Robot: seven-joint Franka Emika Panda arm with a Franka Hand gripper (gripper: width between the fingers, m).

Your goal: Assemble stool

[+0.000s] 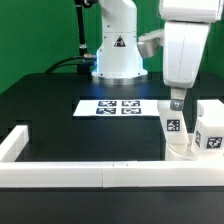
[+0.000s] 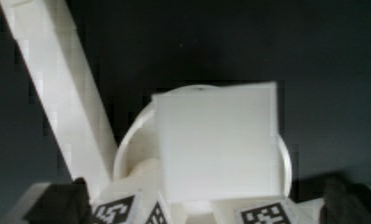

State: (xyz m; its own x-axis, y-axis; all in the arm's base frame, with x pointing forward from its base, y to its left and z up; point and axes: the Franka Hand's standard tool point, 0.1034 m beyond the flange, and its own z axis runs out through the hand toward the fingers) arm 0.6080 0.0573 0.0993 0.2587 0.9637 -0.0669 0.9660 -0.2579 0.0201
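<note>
Although the seat (image 1: 182, 152) already carries at least one upright leg (image 1: 173, 127) in the exterior view, you should judge the stool as only partly assembled. That leg stands on the disc in the corner formed by the white border rails (image 1: 60, 175), at the exterior view's right. A second tagged leg (image 1: 209, 130) stands just beside it, farther to the right. Whether it is seated in the disc or merely resting near it, you cannot tell. No third leg shows clearly, so at least one leg seems left to fit.

The gripper (image 1: 176, 101) hangs directly over the first leg, its fingers spread wide and holding nothing. Whether the fingertips touch the leg's top is not clear.

The exterior view alone gives you the layout: the arm's base, the marker board (image 1: 118, 107) lying flat on the dark table (image 1: 50, 110), and the rails enclosing the work area.

The wrist view alone gives you the look from above: the leg (image 2: 212, 150) seen end-on, the curved seat edge (image 2: 137, 140) behind it, a rail (image 2: 66, 90) running alongside, and tagged faces (image 2: 267, 212) at the picture's edge.
</note>
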